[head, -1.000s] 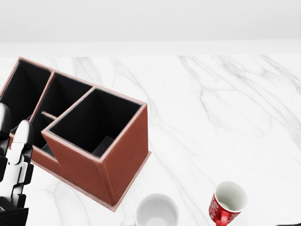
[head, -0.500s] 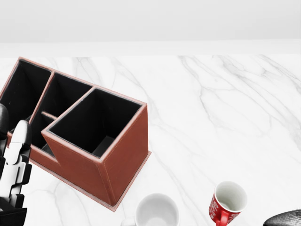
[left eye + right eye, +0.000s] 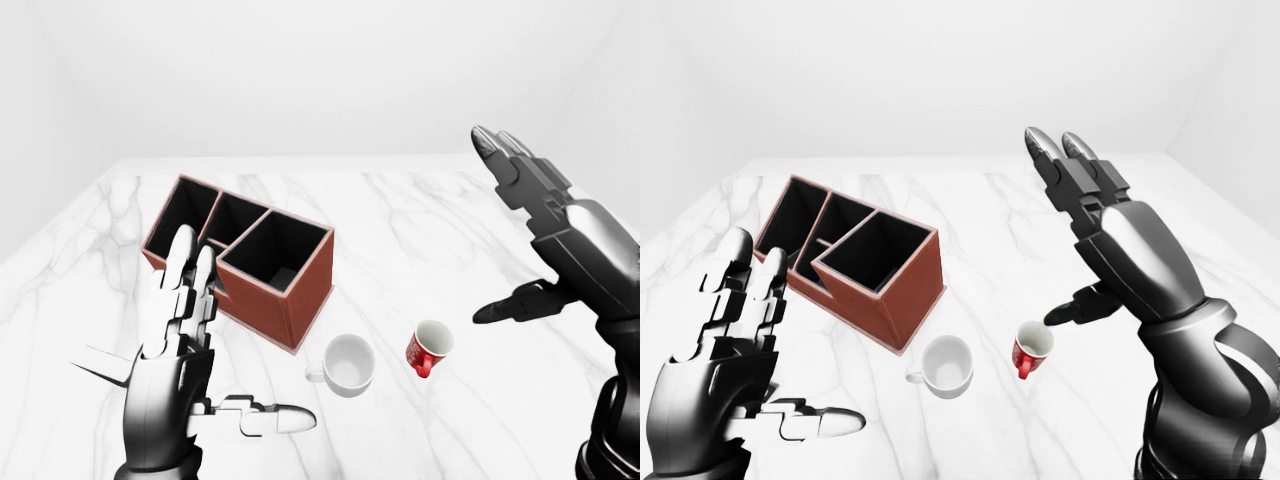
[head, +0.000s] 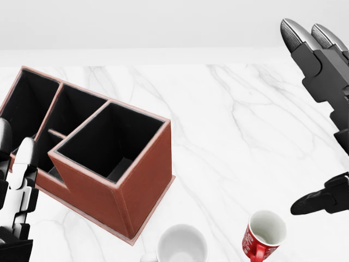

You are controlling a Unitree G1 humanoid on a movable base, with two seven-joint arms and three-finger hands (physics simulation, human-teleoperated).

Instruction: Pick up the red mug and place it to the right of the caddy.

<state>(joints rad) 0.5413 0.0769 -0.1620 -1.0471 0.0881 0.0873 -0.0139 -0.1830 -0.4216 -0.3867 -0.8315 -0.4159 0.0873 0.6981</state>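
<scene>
The red mug (image 4: 264,234) stands upright on the white marble table (image 4: 245,120), low in the head view, its handle toward the bottom edge. The reddish-brown caddy (image 4: 139,185) with black compartments sits to its left. My right hand (image 3: 487,227) is open and held above the table, up and to the right of the mug. Its thumb (image 4: 319,203) points left just above the rim without touching, and its fingers (image 4: 313,52) point up. My left hand (image 3: 240,335) is open with nothing in it, hovering left of and below the caddy.
A white mug (image 4: 181,245) stands between the caddy and the red mug, near the bottom of the head view. Bare marble stretches right of the caddy and above both mugs. A pale wall (image 4: 174,24) closes the table's top edge.
My right hand has risen into the head view from the lower right corner and now stands spread beside the red mug. The left hand, mugs and caddy have stayed put.
</scene>
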